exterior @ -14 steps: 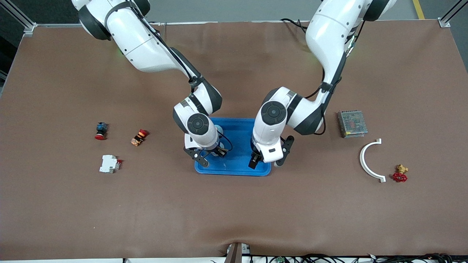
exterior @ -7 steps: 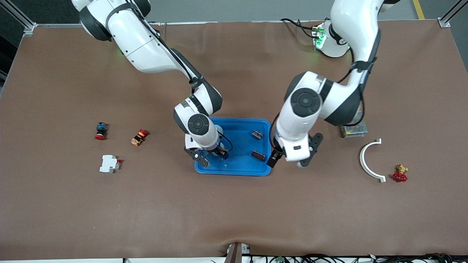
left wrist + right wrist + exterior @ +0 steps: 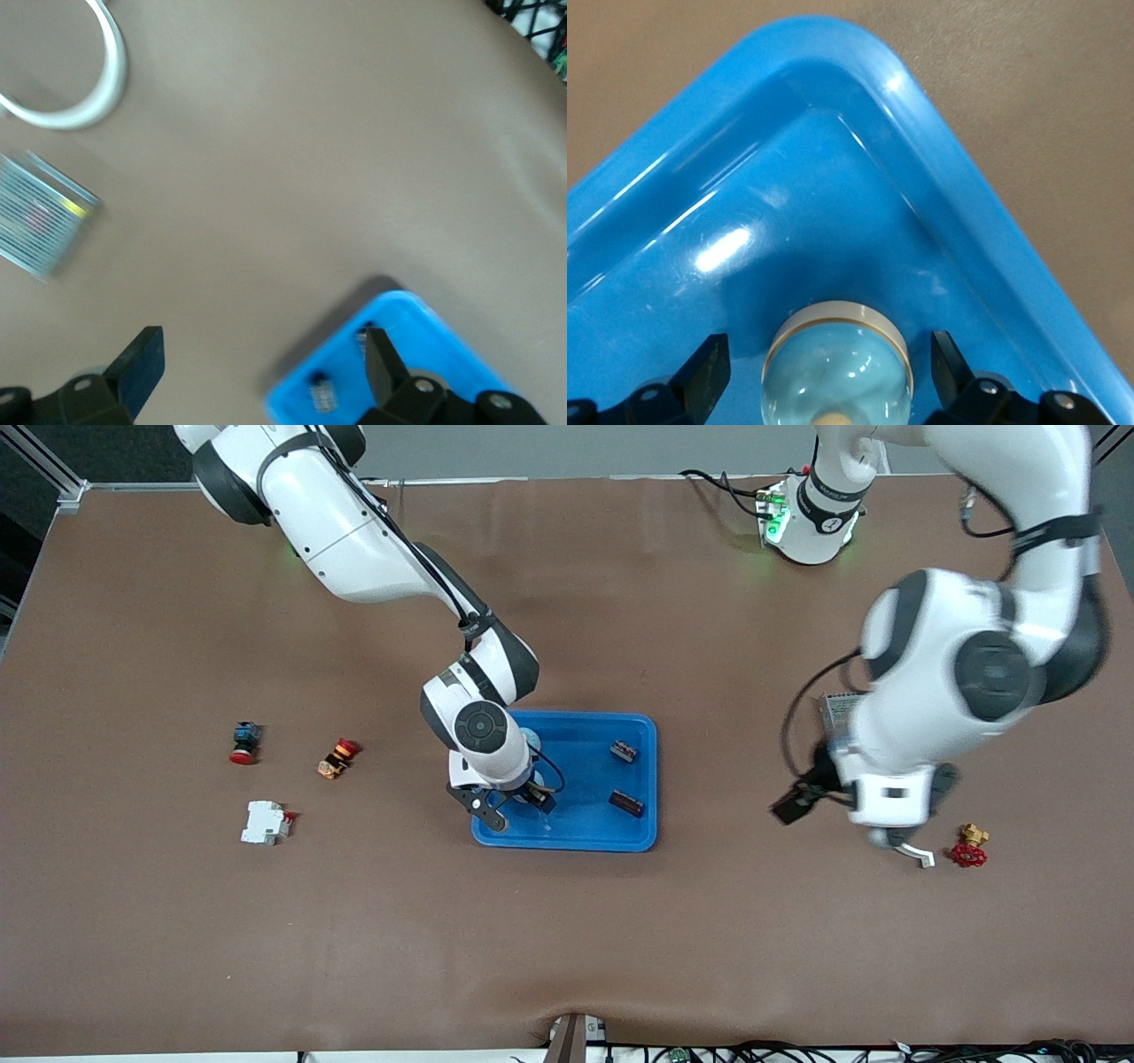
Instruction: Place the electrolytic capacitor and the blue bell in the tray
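Note:
The blue tray (image 3: 585, 837) lies mid-table. My right gripper (image 3: 516, 810) hangs low over the tray's end toward the right arm. It is open, and the blue bell (image 3: 837, 372) stands on the tray floor (image 3: 788, 204) between its fingers (image 3: 709, 367), touching neither. Two small dark parts (image 3: 624, 752) (image 3: 626, 804) lie in the tray toward the left arm's end. I cannot tell which of them is the electrolytic capacitor. My left gripper (image 3: 846, 821) is open and empty, up over bare table between the tray and the white arc. The tray corner (image 3: 416, 323) shows in the left wrist view.
Two red-capped push buttons (image 3: 244, 742) (image 3: 337, 758) and a white breaker (image 3: 266, 822) lie toward the right arm's end. Toward the left arm's end are a metal power supply (image 3: 40, 217), a white arc (image 3: 97, 80) and a red-handled brass valve (image 3: 970, 849).
The left arm has swung up and away from the tray toward its own end of the table, uncovering the two dark parts. The right gripper's fingers have spread off the bell.

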`<control>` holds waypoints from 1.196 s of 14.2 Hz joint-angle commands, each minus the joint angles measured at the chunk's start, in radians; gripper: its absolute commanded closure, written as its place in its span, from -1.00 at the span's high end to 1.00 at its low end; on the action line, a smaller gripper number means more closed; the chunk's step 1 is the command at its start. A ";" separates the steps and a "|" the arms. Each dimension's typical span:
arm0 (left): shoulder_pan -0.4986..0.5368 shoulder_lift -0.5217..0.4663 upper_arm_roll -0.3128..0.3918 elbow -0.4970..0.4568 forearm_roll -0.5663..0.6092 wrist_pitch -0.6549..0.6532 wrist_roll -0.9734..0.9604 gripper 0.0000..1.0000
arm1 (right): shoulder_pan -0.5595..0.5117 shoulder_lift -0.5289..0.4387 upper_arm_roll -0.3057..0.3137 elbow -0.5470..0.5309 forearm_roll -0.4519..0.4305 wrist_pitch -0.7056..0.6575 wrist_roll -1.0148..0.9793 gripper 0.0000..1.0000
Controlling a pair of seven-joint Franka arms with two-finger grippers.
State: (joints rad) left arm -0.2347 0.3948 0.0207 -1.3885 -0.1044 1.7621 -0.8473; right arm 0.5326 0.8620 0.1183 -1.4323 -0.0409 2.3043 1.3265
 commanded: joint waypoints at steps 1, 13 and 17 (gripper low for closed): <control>0.096 -0.048 -0.010 -0.026 -0.026 -0.073 0.247 1.00 | 0.012 -0.040 -0.011 0.026 -0.005 -0.107 0.007 1.00; 0.212 -0.080 -0.012 0.072 -0.002 -0.101 0.751 1.00 | -0.218 -0.112 -0.012 0.188 -0.004 -0.437 -0.519 1.00; 0.204 -0.125 -0.048 0.063 0.011 -0.090 0.691 1.00 | -0.397 -0.150 -0.011 0.187 -0.001 -0.442 -0.829 1.00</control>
State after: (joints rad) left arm -0.0325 0.3115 -0.0074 -1.3157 -0.1118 1.6652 -0.1271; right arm 0.2075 0.7379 0.0856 -1.2318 -0.0412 1.8774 0.5984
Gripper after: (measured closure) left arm 0.000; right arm 0.000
